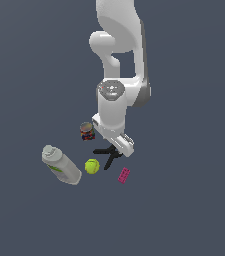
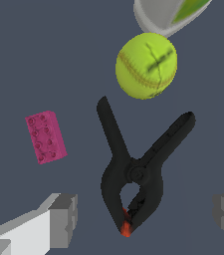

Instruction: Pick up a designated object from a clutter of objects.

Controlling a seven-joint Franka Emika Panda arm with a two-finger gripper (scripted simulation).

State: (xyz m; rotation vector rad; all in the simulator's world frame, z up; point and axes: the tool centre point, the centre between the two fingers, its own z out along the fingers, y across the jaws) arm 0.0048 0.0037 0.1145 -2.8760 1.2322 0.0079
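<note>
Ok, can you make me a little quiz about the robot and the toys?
1. True or false: the gripper is open on both sides of the black clamp.
2. Which is nearest the clamp's handles: A) tennis ball, B) pink brick, C) small can?
3. What colour is the clamp's jaw tip?

Key: 1 true. 2 A. 3 orange-red.

Glossy white robot arm [image 1: 118, 75] with rounded segmented links, grey joint bands, dark grey circular cap, white gripper [image 2: 143, 219] body, blocky grey fingertips [image 2: 63, 219]
</note>
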